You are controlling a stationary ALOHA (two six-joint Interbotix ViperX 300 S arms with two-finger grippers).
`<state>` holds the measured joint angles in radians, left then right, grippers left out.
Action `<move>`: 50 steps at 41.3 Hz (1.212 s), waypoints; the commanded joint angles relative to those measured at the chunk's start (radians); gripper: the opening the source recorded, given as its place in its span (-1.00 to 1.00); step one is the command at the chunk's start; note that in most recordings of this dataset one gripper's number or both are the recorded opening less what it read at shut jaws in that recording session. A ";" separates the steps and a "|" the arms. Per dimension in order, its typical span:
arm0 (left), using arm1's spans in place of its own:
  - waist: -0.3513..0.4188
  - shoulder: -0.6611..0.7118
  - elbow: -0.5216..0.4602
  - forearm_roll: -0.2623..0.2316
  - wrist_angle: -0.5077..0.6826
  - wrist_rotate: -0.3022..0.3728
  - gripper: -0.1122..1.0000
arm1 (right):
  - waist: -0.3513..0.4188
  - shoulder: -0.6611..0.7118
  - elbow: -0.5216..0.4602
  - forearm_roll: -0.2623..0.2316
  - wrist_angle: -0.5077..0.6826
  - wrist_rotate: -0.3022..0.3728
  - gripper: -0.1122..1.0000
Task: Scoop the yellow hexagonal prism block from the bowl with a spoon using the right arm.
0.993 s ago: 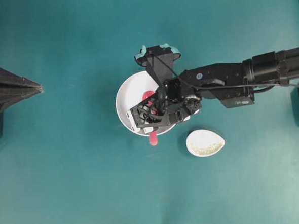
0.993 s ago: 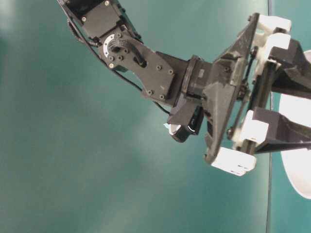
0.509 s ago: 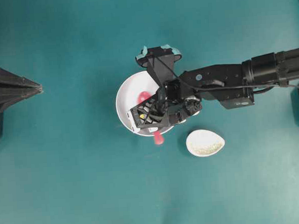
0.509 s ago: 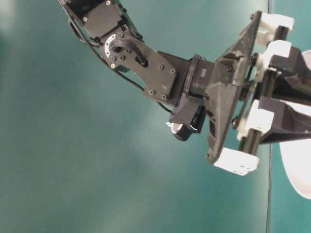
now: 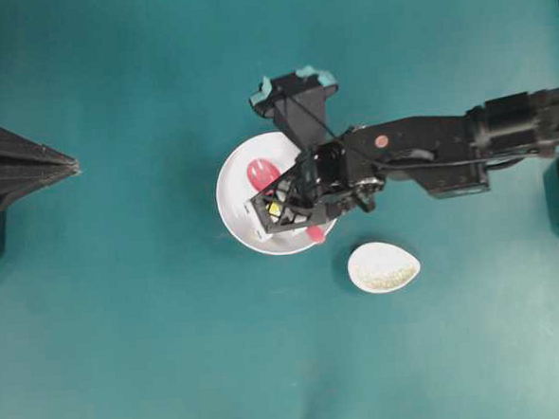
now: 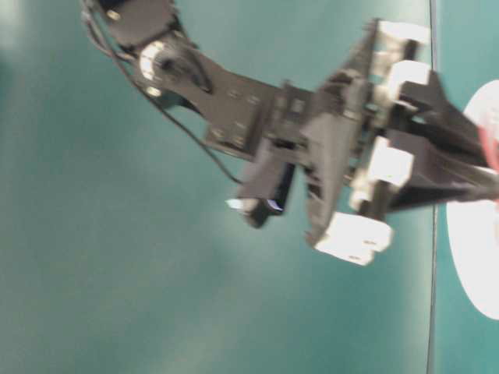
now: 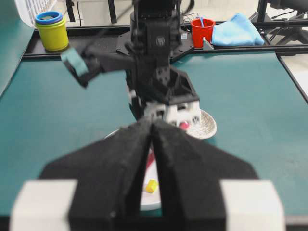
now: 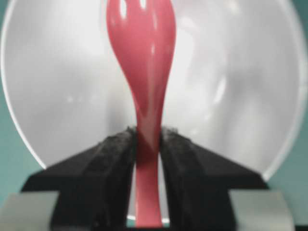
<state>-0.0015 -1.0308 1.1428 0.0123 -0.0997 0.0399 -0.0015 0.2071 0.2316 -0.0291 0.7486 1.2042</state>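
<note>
A: What has the right end effector [image 8: 147,144] got?

B: The spoon [image 8: 142,72]. In the right wrist view both fingers [image 8: 115,159] press the pink-red handle from either side, so it is clamped on it. The scoop points away from the camera, over the inside of the bowl [image 8: 231,86].

A: Where does that sit on the desk [image 5: 127,352]?

B: The white bowl [image 5: 231,198] is near the middle of the desk. From overhead the right arm [image 5: 427,143] reaches in from the right edge and covers the bowl's right half; the scoop [image 5: 261,173] shows in the bowl's upper left part.

A: And the yellow hexagonal prism block [image 7: 151,186]?

B: Inside the bowl. The left wrist view shows it lying on the white bottom, apart from the scoop. Overhead it is only a speck of yellow [image 5: 275,208] behind the lattice.

A: The left end effector [image 7: 153,144]?

B: Closed on nothing, fingers together, parked at the left edge. A speckled spoon rest [image 5: 384,267] lies just beside the bowl, towards the right.
</note>
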 commanded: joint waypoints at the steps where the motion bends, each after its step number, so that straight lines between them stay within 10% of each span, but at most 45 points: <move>1: -0.002 0.003 -0.032 0.000 -0.006 0.000 -0.63 | 0.003 -0.060 -0.020 -0.038 0.028 -0.005 -0.34; 9: -0.002 0.005 -0.032 0.000 -0.003 0.000 -0.63 | 0.008 -0.109 -0.015 -0.061 0.052 -0.091 -0.34; 33: -0.002 0.009 -0.031 0.000 0.000 0.000 -0.63 | 0.095 -0.311 0.123 -0.051 0.058 -0.626 -0.34; 50: -0.002 0.008 -0.031 0.000 0.000 0.000 -0.63 | 0.097 -0.382 0.199 -0.054 0.031 -0.652 -0.34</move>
<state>-0.0015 -1.0308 1.1428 0.0138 -0.0966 0.0399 0.0920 -0.1473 0.4403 -0.0798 0.7992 0.5553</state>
